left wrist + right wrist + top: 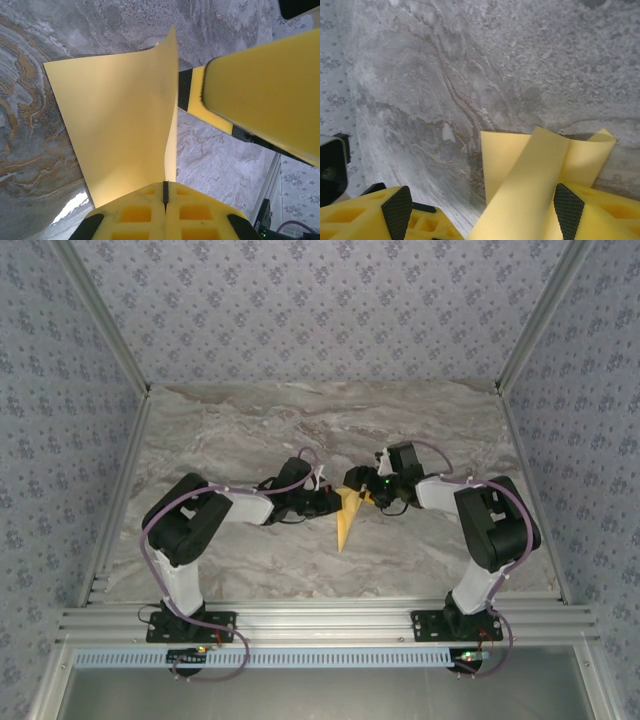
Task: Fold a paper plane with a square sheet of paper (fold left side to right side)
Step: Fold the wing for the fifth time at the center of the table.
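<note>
The mustard-yellow square sheet of paper is folded into a slim paper plane shape, its sharp tip pointing toward the near edge of the table. My left gripper is shut on the paper's edge. In the left wrist view the sheet rises from the closed jaws, and its right side curls upward. My right gripper stands open at the wide end of the paper. In the right wrist view a curled flap of the paper lies between the spread fingers, nearer the right pad.
The marble table top stretches away behind the arms, with patterned walls on three sides. An aluminium rail runs along the near edge. The right gripper's yellow finger hangs close beside the paper in the left wrist view.
</note>
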Robot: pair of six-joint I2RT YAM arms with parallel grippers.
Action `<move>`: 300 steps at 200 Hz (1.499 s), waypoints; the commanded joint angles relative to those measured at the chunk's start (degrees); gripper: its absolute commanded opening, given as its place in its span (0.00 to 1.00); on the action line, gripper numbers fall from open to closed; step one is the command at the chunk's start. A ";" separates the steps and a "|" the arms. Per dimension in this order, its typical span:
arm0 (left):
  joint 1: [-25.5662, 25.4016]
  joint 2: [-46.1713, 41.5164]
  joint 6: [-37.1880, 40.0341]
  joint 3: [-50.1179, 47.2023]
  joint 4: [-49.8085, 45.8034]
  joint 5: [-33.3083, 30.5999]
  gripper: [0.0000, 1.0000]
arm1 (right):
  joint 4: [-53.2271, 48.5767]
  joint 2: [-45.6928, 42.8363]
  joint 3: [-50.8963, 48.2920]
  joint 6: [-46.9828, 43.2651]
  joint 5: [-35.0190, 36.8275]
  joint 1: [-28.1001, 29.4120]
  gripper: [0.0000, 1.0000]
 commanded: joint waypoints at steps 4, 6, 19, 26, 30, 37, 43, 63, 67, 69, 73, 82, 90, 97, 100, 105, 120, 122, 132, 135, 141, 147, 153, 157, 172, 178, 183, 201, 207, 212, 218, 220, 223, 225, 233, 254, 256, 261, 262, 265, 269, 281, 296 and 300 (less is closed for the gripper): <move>0.65 0.53 1.66 0.94 -0.35 0.92 0.03 | -4.01 1.31 1.36 -0.68 1.59 0.43 0.78; 0.62 0.49 1.66 0.94 -0.30 0.92 0.03 | -4.05 1.28 1.29 -0.71 1.64 0.46 0.78; 0.73 0.42 1.59 0.94 -0.29 0.94 0.03 | -4.07 1.17 1.13 -0.78 1.73 0.49 0.78; 0.71 0.40 1.59 0.93 -0.35 0.92 0.03 | -4.18 0.95 1.15 -0.80 1.82 0.56 0.78; 0.72 0.36 1.63 0.94 -0.32 0.98 0.03 | -4.33 0.85 1.11 -0.95 1.86 0.56 0.78; 0.72 0.36 1.65 0.89 -0.36 1.03 0.03 | -4.61 0.65 1.24 -1.07 2.15 0.49 0.78; 0.68 0.28 1.66 0.91 -0.36 1.00 0.02 | -5.02 0.55 1.28 -1.38 2.44 0.51 0.78; 0.74 0.16 2.03 1.09 -0.60 1.15 0.03 | -6.46 1.45 2.01 -1.88 2.60 0.62 0.78; 0.71 0.10 2.26 1.14 -0.77 1.13 0.03 | -6.75 1.83 2.12 -1.97 2.54 0.66 0.78; 0.73 0.10 2.40 1.19 -0.89 1.14 0.03 | -6.87 1.94 2.21 -2.02 2.56 0.67 0.78; 0.81 0.07 2.74 1.32 -1.24 1.17 0.03 | -7.23 2.25 2.36 -2.16 2.63 0.75 0.78; 0.78 0.01 3.46 1.55 -1.96 1.10 0.03 | -8.35 2.83 2.87 -2.63 2.94 0.94 0.78; 0.93 0.00 4.13 1.68 -2.56 1.23 0.03 | -9.47 3.33 3.36 -3.16 3.17 1.10 0.79; 1.11 0.00 4.67 1.83 -2.89 1.40 0.03 | -10.24 3.73 3.68 -3.65 3.38 1.32 0.79; 1.19 0.05 4.95 1.90 -3.10 1.48 0.03 | -10.50 3.85 3.77 -3.77 3.40 1.36 0.79; 1.33 0.16 5.43 2.06 -3.38 1.61 0.02 | -10.92 4.03 3.89 -4.00 3.60 1.44 0.79; 1.77 0.56 6.61 2.49 -4.48 2.10 0.02 | -11.49 4.39 4.08 -4.30 3.89 1.66 0.79; 1.85 0.65 6.72 2.51 -4.63 2.18 0.02 | -11.57 4.40 4.08 -4.36 3.88 1.64 0.79; 2.22 0.92 7.24 2.72 -5.09 2.40 0.02 | -11.81 4.57 4.15 -4.57 3.97 1.70 0.79; 2.25 0.97 7.42 2.73 -5.11 2.54 0.03 | -11.96 4.58 4.17 -4.66 4.00 1.73 0.79; 2.47 1.21 7.71 2.85 -5.26 2.58 0.03 | -12.16 4.74 4.40 -4.76 4.01 1.79 0.79; 2.58 1.39 7.97 2.91 -5.38 2.77 0.03 | -12.41 4.80 4.43 -4.91 4.01 1.91 0.79; 2.66 1.57 8.17 3.03 -5.51 2.89 0.03 | -12.67 4.85 4.56 -5.10 4.06 1.91 0.79; 2.72 1.72 8.36 3.12 -5.51 3.00 0.03 | -12.73 4.84 4.61 -5.12 4.13 1.91 0.79; 2.93 2.19 8.86 3.47 -5.91 3.20 0.03 | -13.21 4.97 4.83 -5.47 4.36 2.07 0.79; 2.87 2.44 9.07 3.59 -6.05 3.20 0.03 | -13.34 4.95 4.87 -5.53 4.36 2.08 0.79; 2.97 2.64 9.14 3.76 -6.06 3.20 0.03 | -13.42 4.93 4.96 -5.60 4.36 2.11 0.79; 3.03 3.12 9.39 4.06 -6.20 3.36 0.03 | -13.72 4.92 5.13 -5.81 4.44 2.20 0.79; 3.00 3.25 9.48 4.18 -6.17 3.47 0.03 | -13.77 4.98 5.13 -5.90 4.54 2.16 0.79; 2.97 3.42 9.49 4.23 -6.19 3.55 0.03 | -13.78 5.04 5.13 -5.95 4.51 2.20 0.79; 2.97 3.56 9.52 4.19 -6.18 3.55 0.03 | -13.84 5.05 5.13 -5.91 4.48 2.26 0.79; 2.96 3.60 9.49 4.26 -6.24 3.55 0.03 | -13.85 5.09 5.13 -6.02 4.45 2.32 0.79; 2.99 3.62 9.50 4.27 -6.20 3.62 0.03 | -13.82 5.03 5.13 -6.03 4.43 2.30 0.79; 2.99 3.70 9.60 4.28 -6.17 3.64 0.03 | -13.82 5.02 5.18 -6.00 4.41 2.29 0.79; 2.98 3.92 9.72 4.34 -6.23 3.69 0.03 | -13.80 5.04 5.22 -6.00 4.45 2.25 0.79; 2.99 4.34 9.83 4.34 -6.31 3.57 0.03 | -13.78 5.03 5.32 -6.08 4.31 2.51 0.79; 3.03 4.32 9.83 4.31 -6.27 3.58 0.03 | -13.77 5.02 5.31 -6.08 4.25 2.51 0.79; 3.04 4.48 9.76 4.45 -6.28 3.56 0.03 | -13.71 5.03 5.32 -6.08 4.23 2.55 0.79; 3.04 4.53 9.75 4.45 -6.27 3.55 0.03 | -13.74 5.02 5.31 -6.08 4.23 2.58 0.79; 3.00 4.57 9.76 4.45 -6.23 3.55 0.03 | -13.80 5.06 5.31 -6.08 4.16 2.58 0.79; 3.00 4.70 9.83 4.45 -6.20 3.55 0.03 | -13.79 5.02 5.33 -6.13 4.21 2.60 0.79; 2.97 5.00 9.83 4.54 -6.15 3.62 0.03 | -13.83 5.10 5.36 -6.19 4.18 2.62 0.79; 3.07 5.34 9.88 4.76 -6.08 3.58 0.03 | -13.80 5.11 5.44 -6.26 4.07 2.76 0.79; 3.12 5.37 9.84 4.80 -6.09 3.61 0.03 | -13.83 5.19 5.40 -6.31 4.10 2.78 0.79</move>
